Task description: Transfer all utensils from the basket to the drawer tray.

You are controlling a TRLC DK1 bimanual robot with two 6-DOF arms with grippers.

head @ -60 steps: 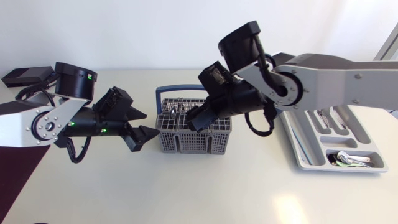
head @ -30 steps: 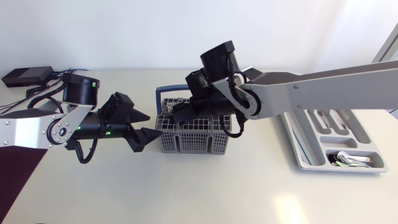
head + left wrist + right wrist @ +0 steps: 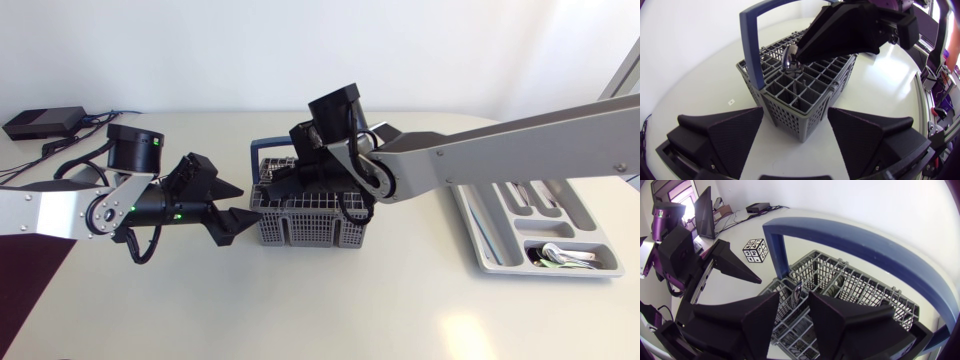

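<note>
The grey utensil basket [image 3: 312, 218] with a blue handle [image 3: 840, 235] stands mid-table. My right gripper [image 3: 287, 184] reaches down to just above the basket's left compartments. In the right wrist view, a metal utensil handle [image 3: 796, 287] stands upright between the right gripper's [image 3: 793, 297] fingers, which are close to it but show a small gap, so the gripper is open. The left wrist view shows the same utensil [image 3: 788, 59] at the right gripper's tips. My left gripper [image 3: 240, 207] is open, its fingers either side of the basket's near-left corner [image 3: 785, 117]. The grey drawer tray [image 3: 497, 255] lies at the right.
Several utensils lie in the tray's compartments [image 3: 560, 256]. A black box [image 3: 40, 122] with cables sits at the far left back. A printed marker [image 3: 755, 250] lies on the table beyond the basket's left side.
My right arm has swung left over the basket and lowered its gripper to just above it, its fingers narrowing around the utensil handle. The left gripper has crept a little closer to the basket.
</note>
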